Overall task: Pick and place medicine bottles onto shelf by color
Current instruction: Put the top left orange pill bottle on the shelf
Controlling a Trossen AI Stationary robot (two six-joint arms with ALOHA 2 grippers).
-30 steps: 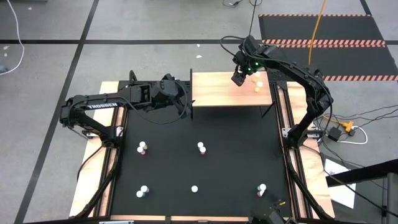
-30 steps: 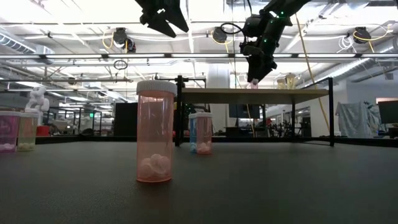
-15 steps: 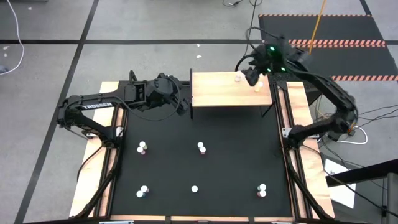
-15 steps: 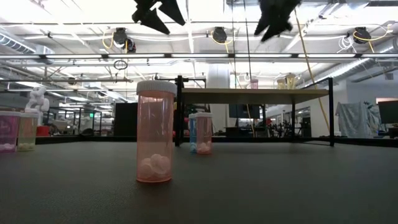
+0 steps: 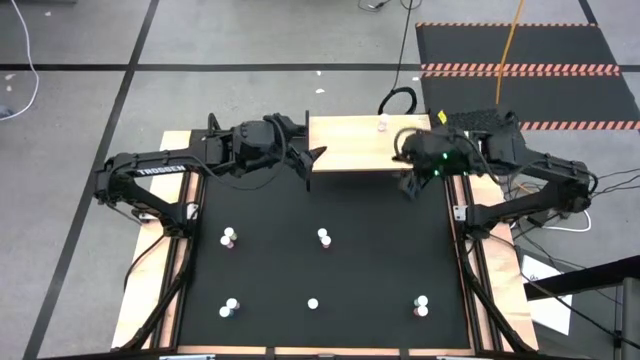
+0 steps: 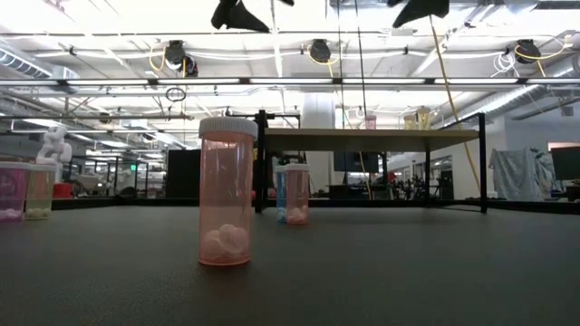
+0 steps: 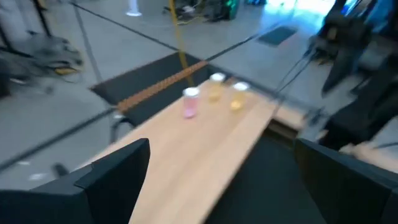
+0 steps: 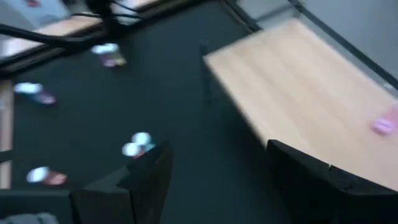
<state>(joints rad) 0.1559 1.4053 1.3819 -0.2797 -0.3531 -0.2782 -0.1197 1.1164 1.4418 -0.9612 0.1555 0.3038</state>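
Overhead, a light-wood shelf [image 5: 350, 145] stands at the far edge of a black table [image 5: 370, 270]; the left gripper [image 5: 312, 158] hangs beside the shelf's left end, its fingers spread apart and holding nothing; the right gripper [image 5: 408, 186] hangs over the table just off the shelf's right front corner, its fingers likewise parted and empty. One pink bottle [image 5: 381, 124] stands near the back edge of the shelf; the left wrist view shows that pink bottle beside two yellowish bottles [image 7: 225, 93] on the board. Five white-capped bottles [image 5: 323, 238] stand scattered, well apart, on the black table nearer the front; at table height, a pink bottle [image 6: 226, 191] stands closest, upright, pills inside.
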